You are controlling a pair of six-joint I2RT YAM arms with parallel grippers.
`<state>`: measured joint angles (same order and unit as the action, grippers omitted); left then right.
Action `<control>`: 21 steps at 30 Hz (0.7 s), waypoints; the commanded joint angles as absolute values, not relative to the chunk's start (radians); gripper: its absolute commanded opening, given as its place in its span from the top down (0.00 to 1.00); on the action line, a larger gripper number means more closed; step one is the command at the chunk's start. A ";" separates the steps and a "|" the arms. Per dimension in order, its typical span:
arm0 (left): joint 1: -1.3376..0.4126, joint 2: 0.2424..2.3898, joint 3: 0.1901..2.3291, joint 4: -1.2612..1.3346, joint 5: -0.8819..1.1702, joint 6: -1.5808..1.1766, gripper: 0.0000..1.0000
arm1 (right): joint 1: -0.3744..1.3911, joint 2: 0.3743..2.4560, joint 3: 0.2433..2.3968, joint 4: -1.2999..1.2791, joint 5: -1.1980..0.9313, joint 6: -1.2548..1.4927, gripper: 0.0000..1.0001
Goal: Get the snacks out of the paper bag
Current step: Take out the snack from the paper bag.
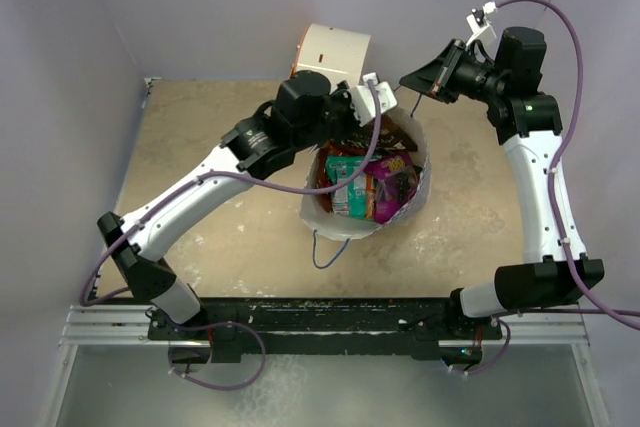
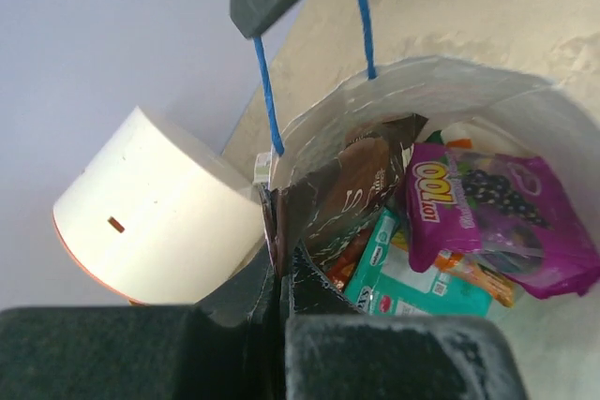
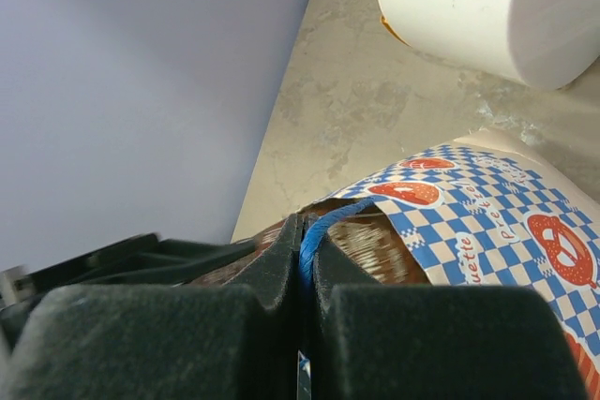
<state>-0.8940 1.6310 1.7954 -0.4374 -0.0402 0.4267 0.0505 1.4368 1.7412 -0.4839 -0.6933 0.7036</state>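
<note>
The paper bag [image 1: 345, 227] stands open mid-table, its blue checks and red logos plain in the right wrist view [image 3: 487, 222]. Inside lie snacks: a dark brown chips bag [image 2: 352, 194], a purple packet [image 2: 487, 203], a teal packet [image 2: 412, 274] and an orange one [image 2: 478, 278]. My left gripper [image 2: 279, 274] reaches into the bag's far side [image 1: 345, 137], shut on the brown chips bag's edge. Above the far rim, my right gripper [image 3: 307, 250] is shut on the bag's blue string handle [image 3: 328, 217], holding it taut [image 2: 265, 81].
A white cylindrical appliance [image 1: 335, 50] lies on its side just behind the bag, close to my left wrist [image 2: 150, 213]. The bag's near handle [image 1: 325, 252] hangs loose toward the arm bases. Purple walls enclose the table on three sides.
</note>
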 commanded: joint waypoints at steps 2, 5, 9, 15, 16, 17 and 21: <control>-0.908 1.510 1.899 -0.521 0.068 0.354 1.00 | 0.049 1.401 1.804 -0.451 -0.652 0.686 1.00; -0.908 1.475 1.953 -0.584 0.087 0.282 1.00 | 0.048 1.402 1.806 -0.467 -0.635 0.676 1.00; -0.908 1.471 2.135 -0.743 0.047 0.167 1.00 | 0.048 1.399 1.803 -0.480 -0.629 0.668 1.00; -0.908 1.489 2.401 -0.969 -0.062 0.023 1.00 | 0.048 1.388 1.791 -0.491 -0.634 0.660 1.00; -0.907 1.490 2.426 -1.003 -0.106 0.003 1.00 | 0.048 1.387 1.791 -0.498 -0.634 0.657 1.00; -0.908 1.491 2.452 -1.033 -0.152 -0.018 1.00 | 0.049 1.386 1.792 -0.505 -0.635 0.652 1.00; -0.907 1.472 2.484 -1.118 -0.362 -0.088 1.00 | 0.049 1.375 1.787 -0.536 -0.627 0.626 1.00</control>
